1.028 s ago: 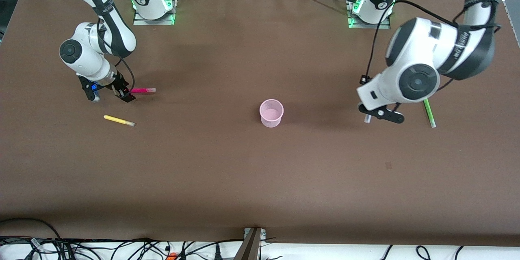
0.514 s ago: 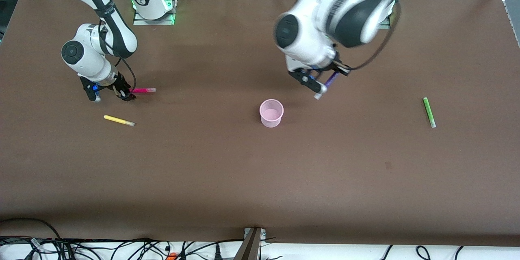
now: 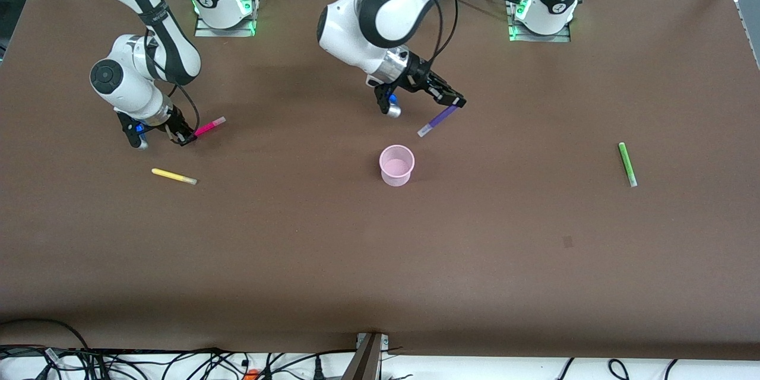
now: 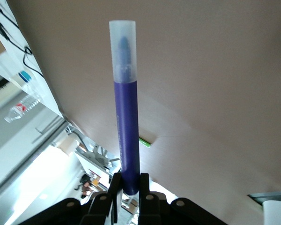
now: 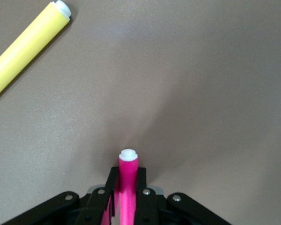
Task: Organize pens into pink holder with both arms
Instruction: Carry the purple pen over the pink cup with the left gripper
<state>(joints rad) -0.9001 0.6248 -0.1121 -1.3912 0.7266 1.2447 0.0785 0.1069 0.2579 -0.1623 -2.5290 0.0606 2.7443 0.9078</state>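
Note:
The pink holder [image 3: 396, 165] stands upright in the middle of the table. My left gripper [image 3: 456, 102] [image 4: 129, 180] hangs over bare table close to the holder. It is shut on the end of the purple pen [image 3: 438, 119] [image 4: 126, 122], whose clear cap slants down toward the holder. My right gripper [image 3: 185, 139] [image 5: 128, 176] is low at the right arm's end of the table, shut on the magenta pen [image 3: 209, 126] [image 5: 128, 187]. The yellow pen [image 3: 173, 176] [image 5: 25, 51] lies beside it, nearer the camera. The green pen [image 3: 627, 164] [image 4: 145, 142] lies at the left arm's end.
The two arm bases [image 3: 224, 9] [image 3: 541, 12] stand along the table's edge by the robots. Cables [image 3: 178, 362] and a bracket [image 3: 368, 353] run below the table's front edge. Brown tabletop [image 3: 380, 261] stretches between the holder and that edge.
My left arm swung from the green pen's end to beside the holder, carrying the purple pen. My right gripper closed on the magenta pen, which now sits tilted.

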